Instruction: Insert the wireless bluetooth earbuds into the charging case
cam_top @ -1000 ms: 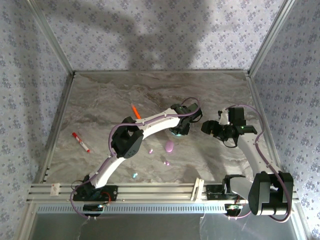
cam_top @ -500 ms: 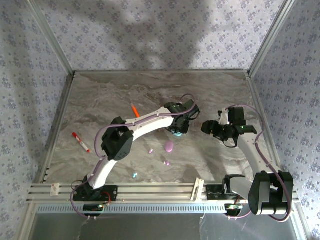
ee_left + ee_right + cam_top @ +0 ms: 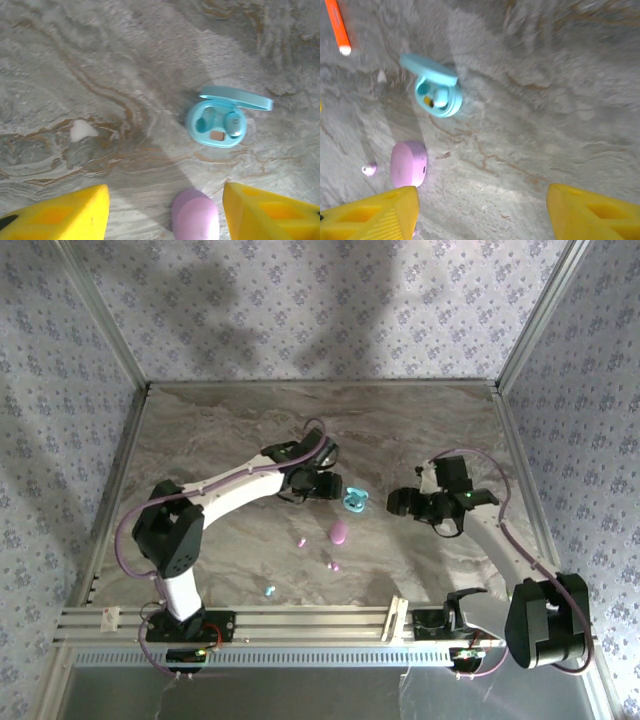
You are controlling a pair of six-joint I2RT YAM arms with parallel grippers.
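Spotting a pink bud [image 3: 301,541] loose on the table [image 3: 440,430], just left of the pink case [image 3: 339,532]. Picking out a second pink bud [image 3: 334,565] just nearer than that case, and a cyan bud [image 3: 269,590] well off toward the near edge. Seems to be a fourth bud [image 3: 232,122] already seated in the open cyan case [image 3: 216,125].

Expect featherweight, rigid, glossy and slippery, so likely to squirt out of a hard pinch. Take across the fattest part, gently, with fingertips only.

Reading no brand, label or lettering anywhere.

Seeing the left gripper [image 3: 164,200] spread wide near both cases, holding nothing. Same for the right gripper [image 3: 482,200]: parted wide, empty, hovering right of the cyan case.
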